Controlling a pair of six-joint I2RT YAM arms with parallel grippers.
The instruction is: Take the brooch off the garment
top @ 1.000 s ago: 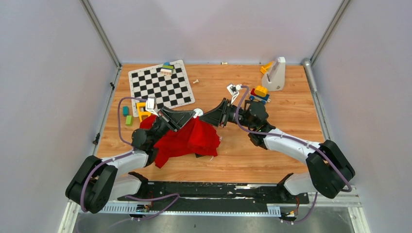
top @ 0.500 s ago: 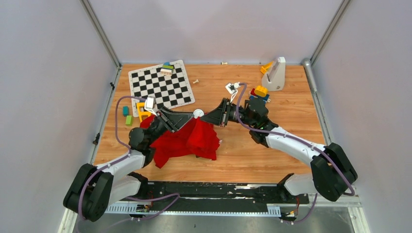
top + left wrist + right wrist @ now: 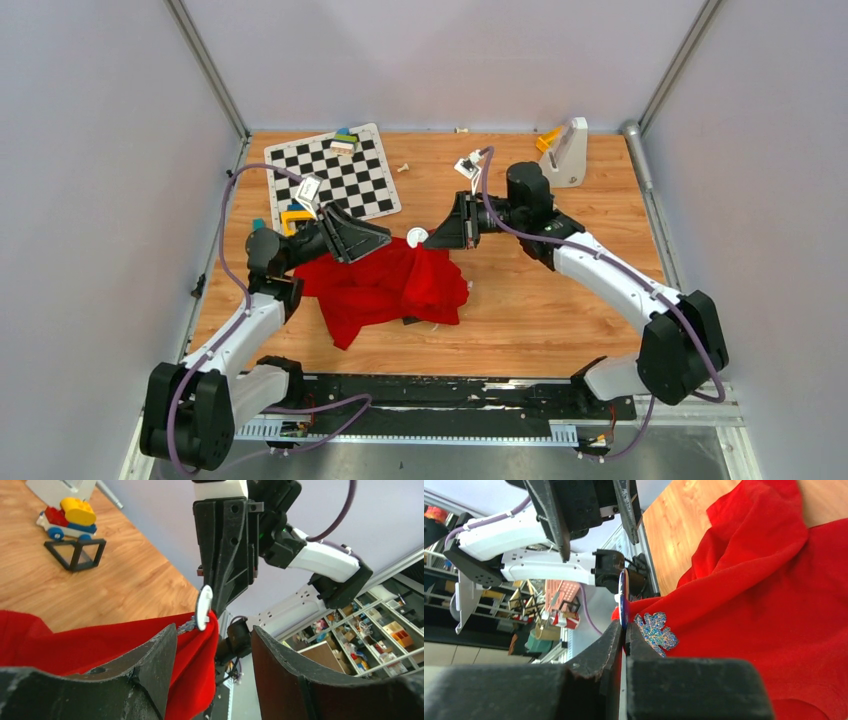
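The red garment (image 3: 385, 285) lies crumpled on the wooden table, with one fold drawn up to the brooch. The brooch shows as a white round disc (image 3: 417, 237) edge-on (image 3: 203, 607), with a blue glittery leaf (image 3: 655, 631) lying against the red cloth (image 3: 774, 595). My right gripper (image 3: 438, 234) is shut on the disc's thin edge (image 3: 623, 597), its fingertips (image 3: 625, 627) pressed together. My left gripper (image 3: 378, 240) stands open just left of the brooch. Its jaws (image 3: 214, 630) are wide apart, and the red cloth (image 3: 100, 640) hangs beside the left finger.
A checkerboard mat (image 3: 330, 180) with small blocks (image 3: 343, 141) lies at the back left. Yellow and teal blocks (image 3: 290, 216) sit by my left wrist. A white stand (image 3: 566, 152) is at the back right. A toy car (image 3: 67, 517) and a black cube frame (image 3: 75, 554) sit behind the right arm.
My left gripper opened, let go of the garment and stayed roughly in place. My right gripper shut on the brooch and barely moved. The cloth shifted a little to the right.
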